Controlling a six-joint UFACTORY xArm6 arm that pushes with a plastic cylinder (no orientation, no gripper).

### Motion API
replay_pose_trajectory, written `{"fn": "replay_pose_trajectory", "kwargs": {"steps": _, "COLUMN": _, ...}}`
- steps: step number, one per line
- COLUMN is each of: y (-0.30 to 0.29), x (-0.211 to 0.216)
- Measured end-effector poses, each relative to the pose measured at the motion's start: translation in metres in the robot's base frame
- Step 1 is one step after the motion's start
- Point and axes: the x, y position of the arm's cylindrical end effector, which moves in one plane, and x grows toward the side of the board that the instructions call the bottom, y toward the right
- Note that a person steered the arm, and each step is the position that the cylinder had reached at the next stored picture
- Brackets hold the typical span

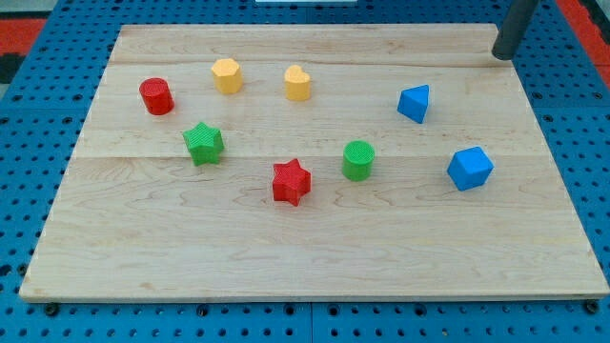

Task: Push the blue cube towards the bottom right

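The blue cube (470,169) sits at the view's right, about mid-height on the wooden board (315,257). A second blue block (415,103), wedge-like, lies up and to its left. My tip (502,54) is at the view's top right, near the board's top edge, well above the blue cube and to the right of the blue wedge. It touches no block.
A red cylinder (156,96), a yellow hexagon block (227,75) and a yellow heart block (297,83) lie along the top. A green star (203,143), a red star (292,182) and a green cylinder (358,160) lie in the middle.
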Motion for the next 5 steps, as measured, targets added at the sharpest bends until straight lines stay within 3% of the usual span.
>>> {"fn": "replay_pose_trajectory", "kwargs": {"steps": 3, "y": 0.011, "x": 0.000}}
{"fn": "replay_pose_trajectory", "kwargs": {"steps": 5, "y": -0.072, "x": 0.047}}
